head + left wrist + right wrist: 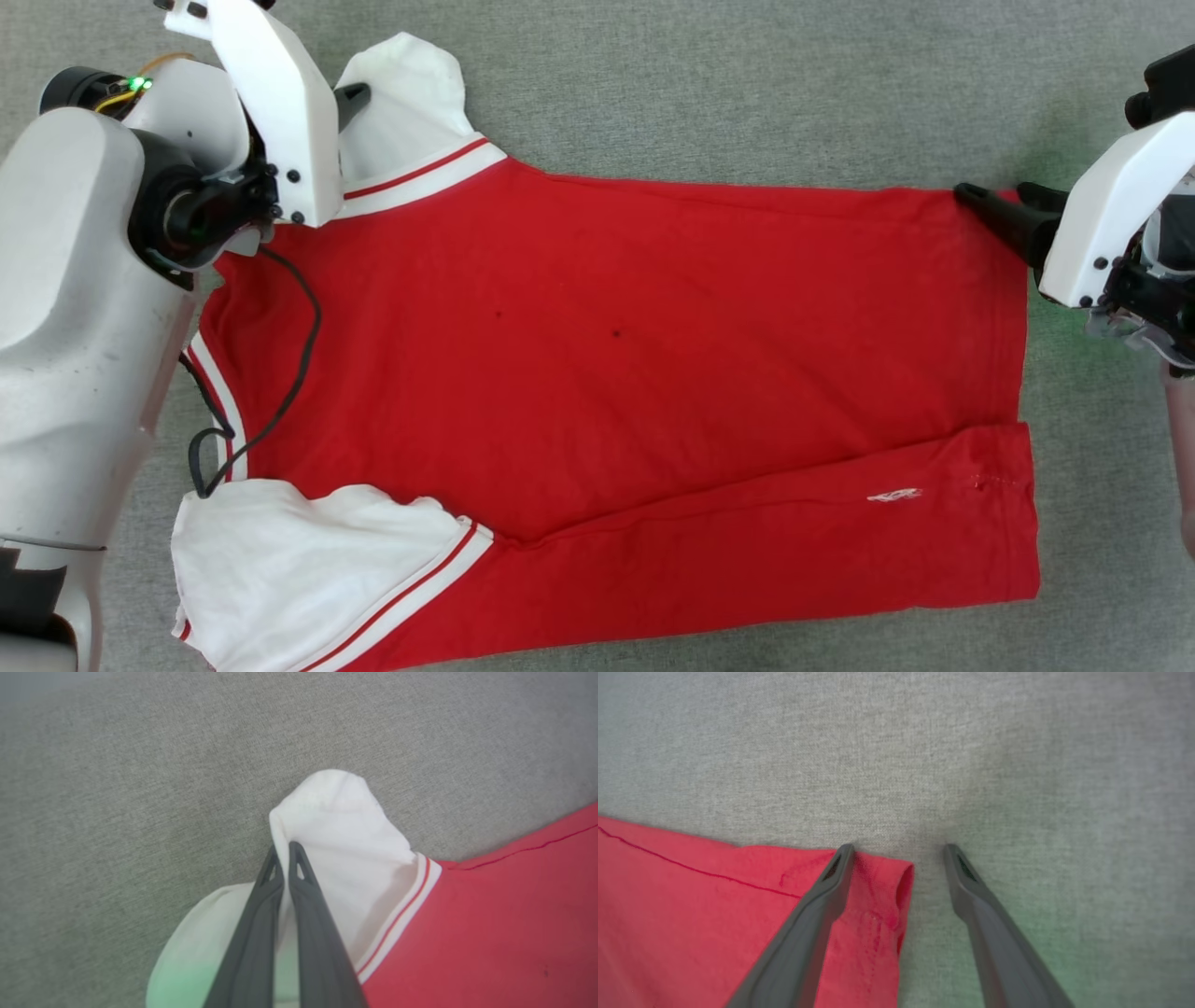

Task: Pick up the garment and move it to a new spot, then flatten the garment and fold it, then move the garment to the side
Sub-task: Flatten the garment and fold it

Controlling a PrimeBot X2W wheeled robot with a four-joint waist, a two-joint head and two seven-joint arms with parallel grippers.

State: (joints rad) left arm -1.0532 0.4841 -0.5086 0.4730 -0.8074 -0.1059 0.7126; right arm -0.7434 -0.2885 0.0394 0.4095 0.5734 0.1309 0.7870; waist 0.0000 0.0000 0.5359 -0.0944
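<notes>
The garment (pixel 607 355) lies spread on the grey cloth surface, plain red side up, with its white sleeves at the left. Its near long edge is folded over in a strip that carries a small white label (pixel 894 495). My left gripper (pixel 359 93) is at the far sleeve. In the left wrist view it (pixel 283 851) is shut on a fold of that white sleeve (pixel 341 826). My right gripper (pixel 994 191) is open at the far right hem corner. In the right wrist view it (pixel 900 849) straddles the corner (pixel 878 891), with one finger lying over the red cloth and the other over the grey surface.
The grey cloth surface (pixel 747 84) runs all around the garment. A black cable (pixel 303 345) hangs from my left arm across the collar end. My pale left forearm (pixel 75 308) covers the left side of the head view.
</notes>
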